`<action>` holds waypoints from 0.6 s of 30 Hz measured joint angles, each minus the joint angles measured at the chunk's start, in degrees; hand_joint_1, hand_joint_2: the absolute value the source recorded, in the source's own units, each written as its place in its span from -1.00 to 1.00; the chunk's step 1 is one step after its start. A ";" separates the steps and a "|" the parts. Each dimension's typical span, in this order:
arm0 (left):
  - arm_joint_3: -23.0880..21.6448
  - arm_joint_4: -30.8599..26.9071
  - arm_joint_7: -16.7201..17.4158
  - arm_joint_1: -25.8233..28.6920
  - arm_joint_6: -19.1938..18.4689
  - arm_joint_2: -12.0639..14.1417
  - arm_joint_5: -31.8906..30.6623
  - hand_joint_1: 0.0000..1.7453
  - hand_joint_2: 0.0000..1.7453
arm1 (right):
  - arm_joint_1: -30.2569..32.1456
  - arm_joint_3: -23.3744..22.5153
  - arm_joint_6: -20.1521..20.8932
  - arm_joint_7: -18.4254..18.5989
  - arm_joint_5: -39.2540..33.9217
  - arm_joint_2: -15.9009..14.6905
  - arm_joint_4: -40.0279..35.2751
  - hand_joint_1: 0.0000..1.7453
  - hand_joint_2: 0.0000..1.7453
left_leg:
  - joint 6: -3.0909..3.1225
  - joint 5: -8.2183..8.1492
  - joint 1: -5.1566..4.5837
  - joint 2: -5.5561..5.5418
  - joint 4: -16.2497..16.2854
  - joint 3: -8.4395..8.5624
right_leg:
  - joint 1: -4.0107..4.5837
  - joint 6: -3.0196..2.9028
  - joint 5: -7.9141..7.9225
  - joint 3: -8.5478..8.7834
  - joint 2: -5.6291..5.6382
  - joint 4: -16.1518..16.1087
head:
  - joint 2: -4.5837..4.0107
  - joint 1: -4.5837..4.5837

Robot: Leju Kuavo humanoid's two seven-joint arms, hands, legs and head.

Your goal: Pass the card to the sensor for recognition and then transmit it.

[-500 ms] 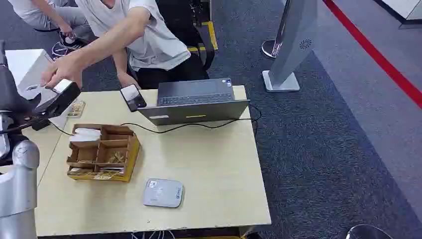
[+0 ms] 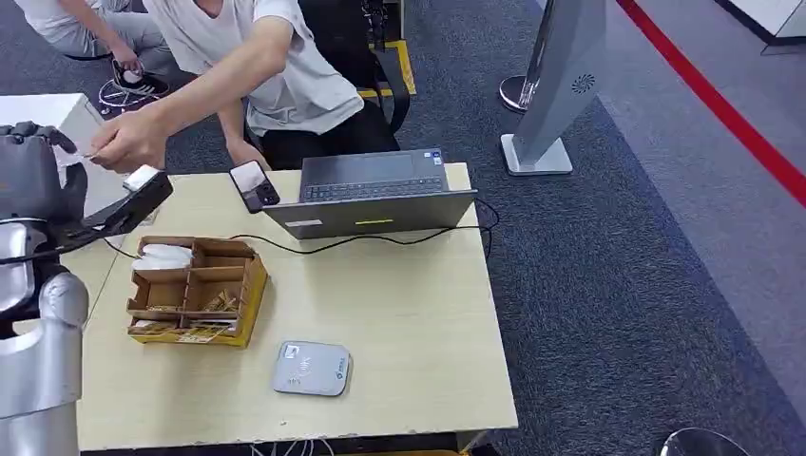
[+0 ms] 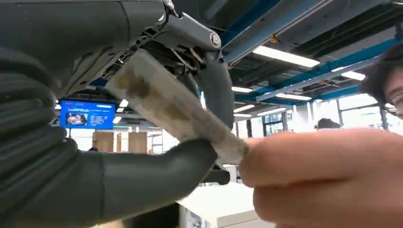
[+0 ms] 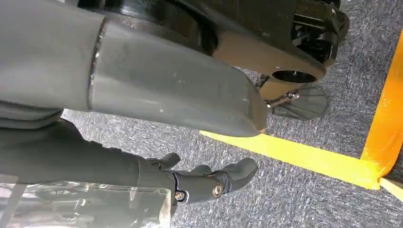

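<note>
Two grips on card (image 3: 176, 111) | left hand (image 3: 95, 156) pinches one end, person's hand (image 3: 328, 180) the other | long axis runs between them | right hand (image 4: 199, 183) hangs slack, holding nothing

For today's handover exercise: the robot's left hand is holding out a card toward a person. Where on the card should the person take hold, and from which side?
Take the card by its free end, which juts past the left hand toward the person's hand. The thumb and fingers cover the other end, so come in along its length from the side opposite the robot's hand and pinch the flat faces.
</note>
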 joint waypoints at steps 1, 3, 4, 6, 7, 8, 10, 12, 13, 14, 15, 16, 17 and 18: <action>0.00 0.00 -0.02 0.03 0.04 -0.04 0.00 1.00 1.00 | 0.00 0.00 0.00 -0.02 0.15 0.00 0.00 -1.00 -1.00 | 0.00 0.00 0.00 0.00 0.00 0.00 | 0.00 0.00 0.00 0.00 0.00 0.00 | 0.00 0.00; 0.00 0.00 -0.04 0.04 0.09 -0.04 0.00 1.00 1.00 | 0.00 0.00 0.00 -0.02 0.44 0.00 0.00 -1.00 -1.00 | 0.00 0.00 0.00 0.01 0.00 0.00 | 0.00 0.00 0.00 -0.01 0.01 0.00 | 0.00 0.00; 0.00 0.00 -0.04 0.04 0.09 -0.04 0.00 1.00 1.00 | 0.00 0.00 0.00 -0.02 0.44 0.00 0.00 -1.00 -1.00 | 0.00 0.00 0.00 0.01 0.00 0.00 | 0.00 0.00 0.00 -0.01 0.01 0.00 | 0.00 0.00; 0.00 0.00 -0.04 0.04 0.09 -0.04 0.00 1.00 1.00 | 0.00 0.00 0.00 -0.02 0.44 0.00 0.00 -1.00 -1.00 | 0.00 0.00 0.00 0.01 0.00 0.00 | 0.00 0.00 0.00 -0.01 0.01 0.00 | 0.00 0.00; 0.00 0.00 -0.04 0.04 0.09 -0.04 0.00 1.00 1.00 | 0.00 0.00 0.00 -0.02 0.44 0.00 0.00 -1.00 -1.00 | 0.00 0.00 0.00 0.01 0.00 0.00 | 0.00 0.00 0.00 -0.01 0.01 0.00 | 0.00 0.00; 0.02 0.00 -0.04 0.04 0.11 -0.04 0.00 1.00 1.00 | 0.00 0.00 0.00 -0.02 0.44 0.00 0.00 -1.00 -1.00 | 0.00 0.00 0.00 0.01 0.00 0.00 | 0.00 0.00 0.00 -0.01 0.01 0.00 | 0.00 0.00; 0.02 0.00 -0.04 0.04 0.11 -0.07 0.00 1.00 1.00 | 0.01 0.00 0.00 -0.02 0.44 0.00 0.00 -1.00 -1.00 | 0.00 0.00 0.00 0.01 0.00 0.00 | 0.00 0.00 0.00 -0.01 0.01 0.00 | 0.00 0.00; 0.02 0.00 -0.20 0.04 0.13 -0.13 0.00 1.00 1.00 | 0.04 0.00 0.00 -0.02 0.46 0.00 0.00 -1.00 -1.00 | 0.00 0.00 0.00 0.00 0.00 0.00 | 0.00 0.00 0.00 -0.01 0.01 0.00 | 0.00 0.00; 0.02 0.00 -0.20 0.04 0.17 -0.20 0.00 1.00 1.00 | 0.03 0.00 0.00 -0.02 0.46 0.00 0.00 -1.00 -1.00 | 0.00 0.00 0.00 0.00 0.00 -0.01 | 0.00 0.00 0.00 -0.01 0.00 0.00 | 0.00 0.00; 0.04 0.00 -0.20 0.04 0.17 -0.31 0.00 1.00 1.00 | 0.03 0.00 0.00 -0.02 0.46 0.00 0.00 -1.00 -1.00 | 0.00 0.00 0.00 0.00 0.00 -0.01 | 0.00 0.00 0.00 -0.01 0.00 0.00 | 0.00 0.00; 0.04 0.00 -0.20 0.04 0.17 -0.31 0.00 1.00 1.00 | 0.03 0.00 0.00 -0.04 0.50 0.00 0.00 -1.00 -1.00 | 0.00 0.00 0.00 0.00 0.00 -0.01 | 0.00 0.00 0.00 -0.01 0.00 0.00 | 0.00 0.00; 0.04 0.00 -0.20 0.05 0.17 -0.31 0.00 1.00 1.00 | 0.03 0.00 0.00 -0.07 0.52 0.00 0.00 -1.00 -1.00 | 0.00 0.00 0.00 0.00 0.00 -0.01 | 0.00 0.00 0.00 -0.01 0.00 0.00 | 0.00 0.00; 0.04 0.00 -0.20 0.05 0.17 -0.31 0.00 1.00 1.00 | 0.03 0.00 0.00 -0.07 0.52 0.00 0.00 -1.00 -1.00 | 0.00 0.00 0.00 -0.01 0.00 -0.01 | 0.00 0.00 0.00 -0.01 0.00 0.00 | 0.00 0.00; 0.04 0.00 -0.20 0.05 0.17 -0.31 0.00 1.00 1.00 | 0.03 0.00 0.00 -0.07 0.52 0.00 0.00 -1.00 -1.00 | 0.00 0.00 0.00 -0.01 0.00 -0.01 | 0.00 0.00 0.00 -0.01 -0.01 0.00 | 0.00 0.00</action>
